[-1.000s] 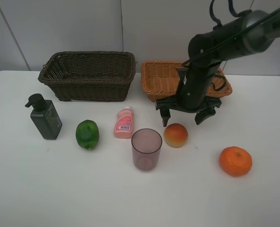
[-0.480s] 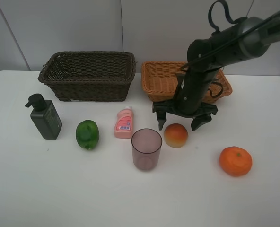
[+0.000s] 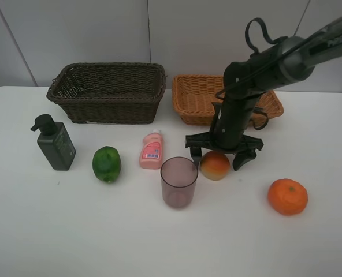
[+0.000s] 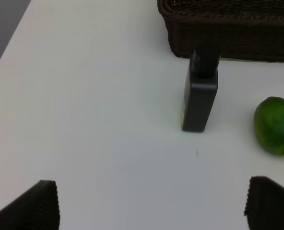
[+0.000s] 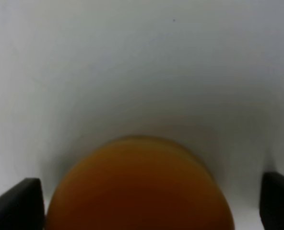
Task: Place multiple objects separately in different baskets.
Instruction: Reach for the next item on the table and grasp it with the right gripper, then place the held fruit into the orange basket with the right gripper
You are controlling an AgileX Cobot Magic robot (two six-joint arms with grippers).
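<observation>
The right gripper (image 3: 217,154) stands wide, its jaws on either side of the peach (image 3: 215,168) and not closed on it. The cup (image 3: 178,182) crowds one jaw; bare table (image 3: 246,231) lies toward the tangerine (image 3: 287,197). A second ago the gripper hung higher, by the tan basket (image 3: 188,95). Only the left wrist view shows the left gripper (image 4: 151,206), wide and empty, near the bottle (image 4: 200,96).

The right arm (image 3: 275,55) reaches in from the right of the high view. It bends steeply down at the wrist, so the right gripper (image 3: 217,157) points straight downward, low over the table. Its two dark fingers (image 3: 195,151) are spread wide apart. The left gripper (image 4: 151,206) shows only in its own wrist view, its jaws also spread wide.
</observation>
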